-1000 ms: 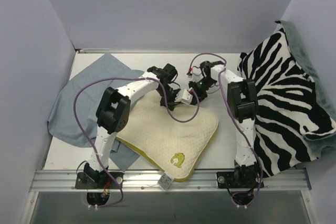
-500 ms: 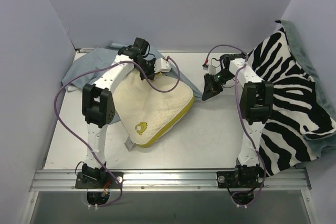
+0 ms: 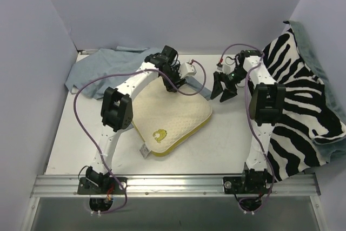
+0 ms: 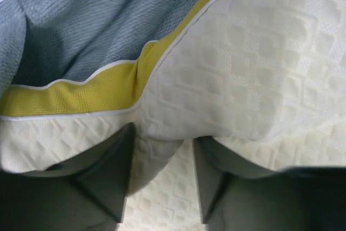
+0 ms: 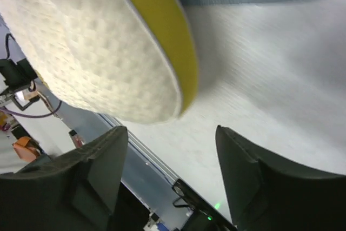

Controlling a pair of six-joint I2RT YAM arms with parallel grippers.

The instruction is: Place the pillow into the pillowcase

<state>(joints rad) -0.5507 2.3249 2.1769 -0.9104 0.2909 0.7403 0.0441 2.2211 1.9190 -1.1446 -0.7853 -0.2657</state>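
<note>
Our left gripper (image 4: 163, 145) is opening over the far edge of the pillow (image 3: 172, 116), which lies on the table (image 3: 70, 133) touching the bunched pillowcase (image 3: 100, 67), likely to drag it inside, while our right gripper (image 5: 172, 133) hangs wide open, empty, nearby.

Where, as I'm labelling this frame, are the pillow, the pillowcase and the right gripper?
pillow (image 3: 173, 117): top external view, middle of its cream dimpled face.
pillowcase (image 3: 93, 70): top external view, bunched blue-grey cloth at far left.
right gripper (image 3: 220, 95): top external view, midway between its open fingertips.
</note>
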